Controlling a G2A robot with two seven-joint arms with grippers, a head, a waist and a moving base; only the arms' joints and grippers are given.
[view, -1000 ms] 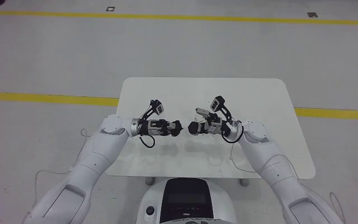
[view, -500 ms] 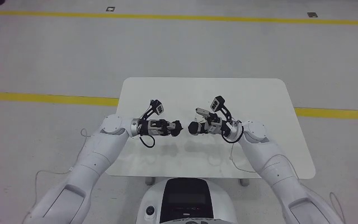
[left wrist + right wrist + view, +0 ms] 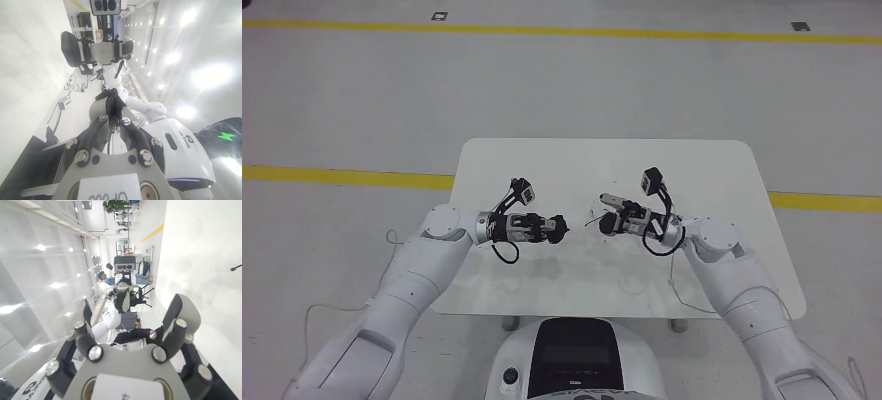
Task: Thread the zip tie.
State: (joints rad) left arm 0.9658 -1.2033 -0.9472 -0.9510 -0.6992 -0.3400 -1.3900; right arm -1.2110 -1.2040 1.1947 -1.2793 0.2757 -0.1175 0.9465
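**Step in hand: hold and align.** The left pincer [image 3: 559, 228] is closed on the zip tie [image 3: 100, 97]. The black strap is clamped between the pads, and a short end projects past the fingertips. This pincer hovers above the counter [image 3: 712, 170], toward its left-centre, and points at the opposing arm.

**Gap.** A short stretch of open air separates the two pincers. They face each other at about the same height and do not touch.

**Right side.** The right pincer [image 3: 130, 298] is spread wide and carries nothing. (A thin dark tip [image 3: 236, 268] shows over the counter beside it. Whether it belongs to the tie cannot be determined.)

**Next move, as judged.** Threading appears incomplete. The right pincer probably has to take the free end, which calls for a narrow, square closure on a thin, flexible strap. The end must then be lined up with the head slot. Expect the strap to bend or twist if it is gripped off-axis.

**Edges and room.** Both pincers work well inside the far and side edges, and the near edge lies closer. Room for travel lies toward the far edge and to either side, while movement inward is limited by the opposing pincer.
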